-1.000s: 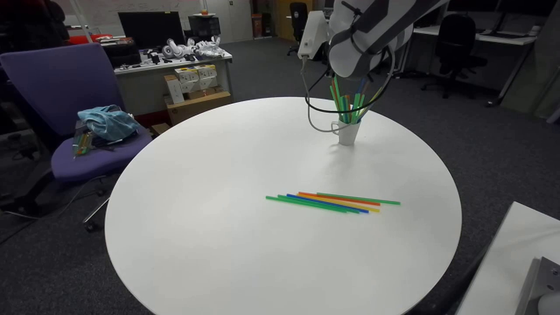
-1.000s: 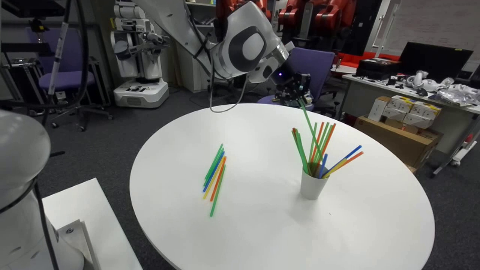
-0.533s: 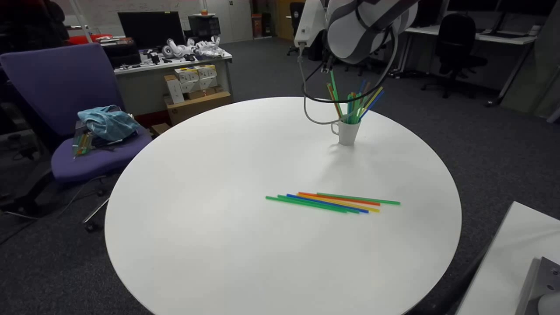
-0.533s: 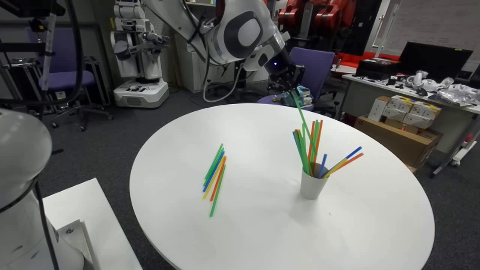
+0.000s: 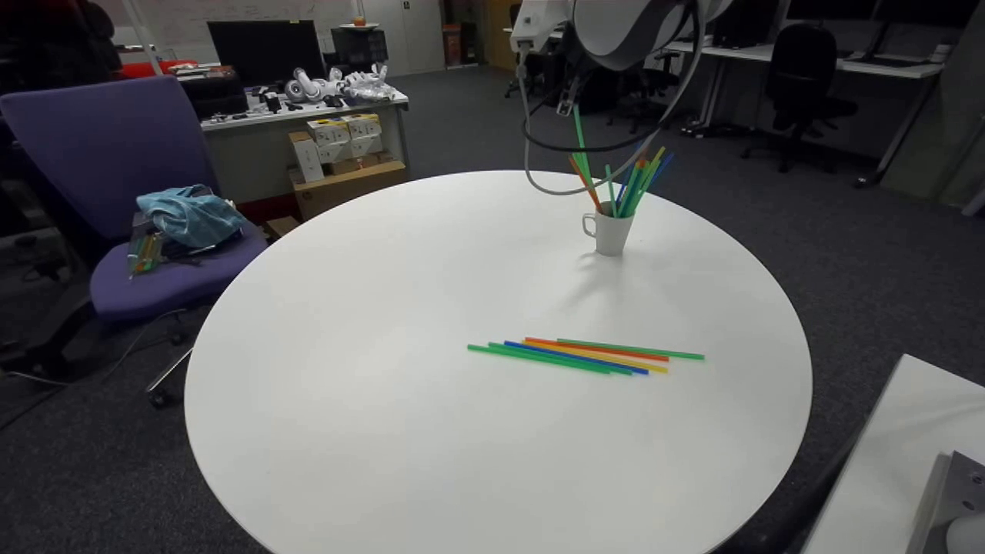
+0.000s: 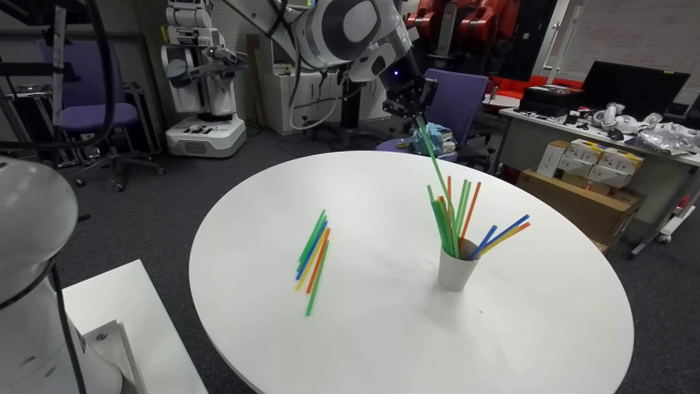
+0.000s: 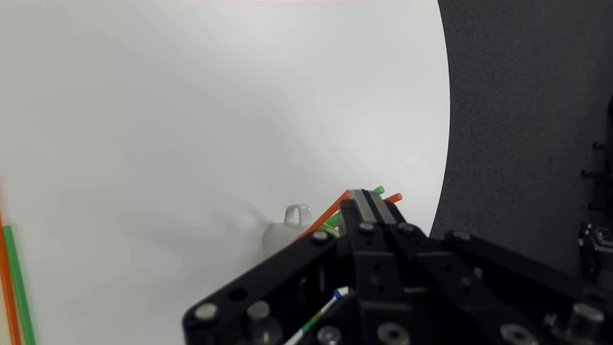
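Note:
My gripper (image 6: pixel 418 114) is pinched shut on the upper end of a long green straw (image 6: pixel 435 161), which slants down toward the mug. The straw's lower end is lost among the other straws, so I cannot tell whether it is inside the mug. The white mug (image 5: pixel 613 236) stands upright on the round table with several green, orange, blue and yellow straws leaning in it. In the wrist view the fingertips (image 7: pixel 365 203) sit together above and beside the mug (image 7: pixel 278 237), hiding part of its straws; the held straw is not visible there.
Several loose straws, among them a blue straw (image 5: pixel 577 358), lie side by side on the round white table (image 5: pixel 369 446). A cable loop (image 5: pixel 539 185) hangs from the arm near the mug. A purple chair (image 5: pixel 100 154) and a white side table (image 5: pixel 923 431) flank the table.
My gripper has risen, moving left in both exterior views, and the green straw has come up with it. The straws in the mug have shifted; the mug and the loose straws have stayed put.

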